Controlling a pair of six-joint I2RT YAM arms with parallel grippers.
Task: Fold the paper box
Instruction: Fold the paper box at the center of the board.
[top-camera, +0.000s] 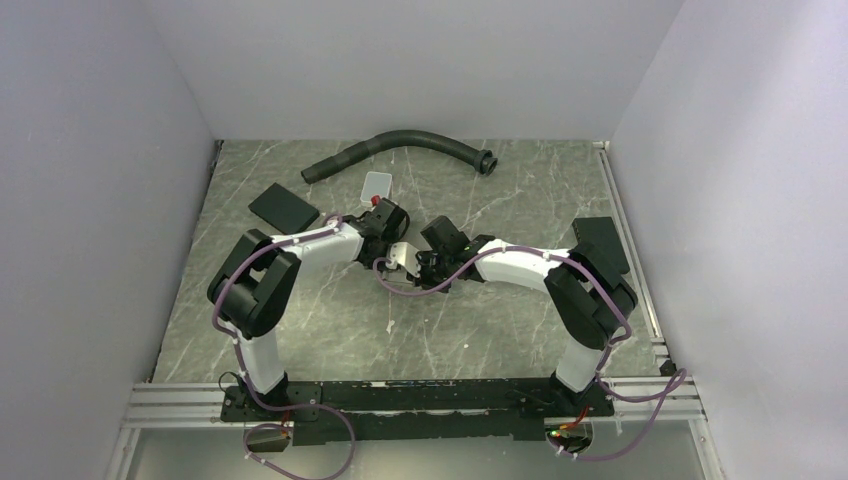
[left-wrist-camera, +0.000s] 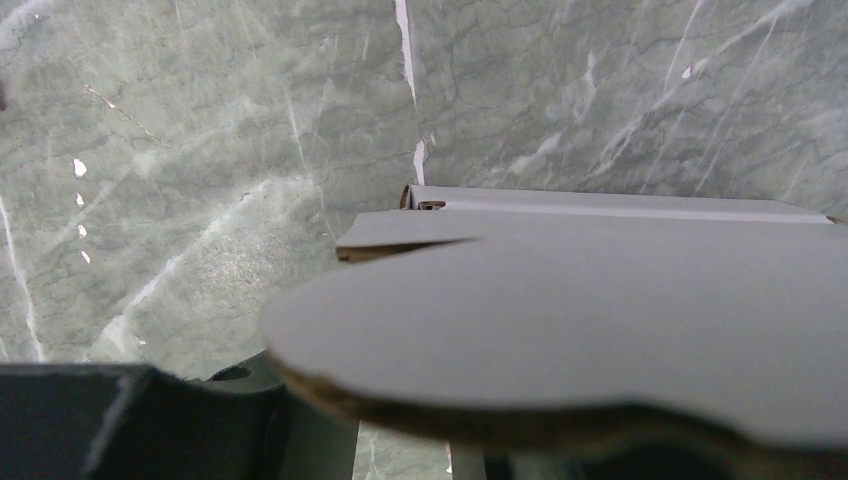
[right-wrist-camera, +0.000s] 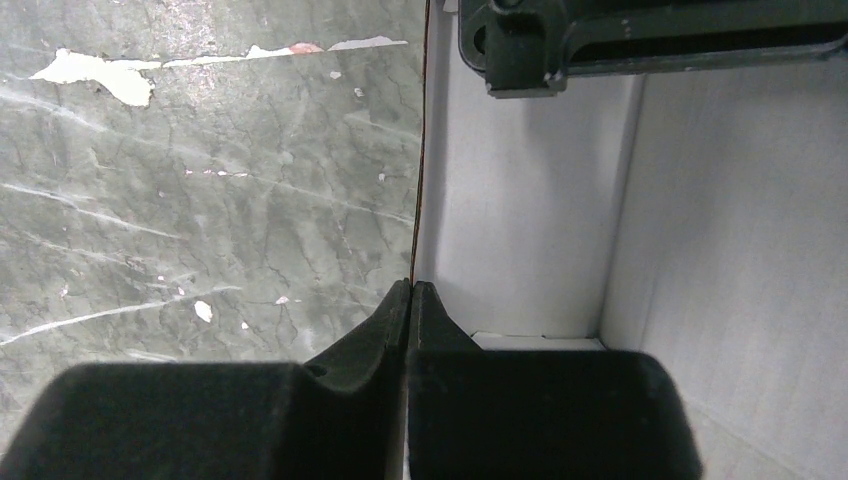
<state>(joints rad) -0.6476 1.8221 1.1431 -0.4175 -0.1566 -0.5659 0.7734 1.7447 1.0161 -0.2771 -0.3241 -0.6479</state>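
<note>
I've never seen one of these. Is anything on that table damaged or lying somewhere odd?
The table covering looks worn: pale patches break its green marble pattern. A bent black hose lies near the far edge, seemingly unrelated to the white box. Nothing looks spilled.

Green marble table (top-camera: 330, 330): hose (top-camera: 395, 137), pad (top-camera: 283, 208), tile (top-camera: 377, 185).

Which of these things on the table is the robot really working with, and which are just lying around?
In the job:
- paper box, white, one wall pinched by the right gripper

Just lying about:
- black hose at the far edge
- light grey tile
- black pad
</note>
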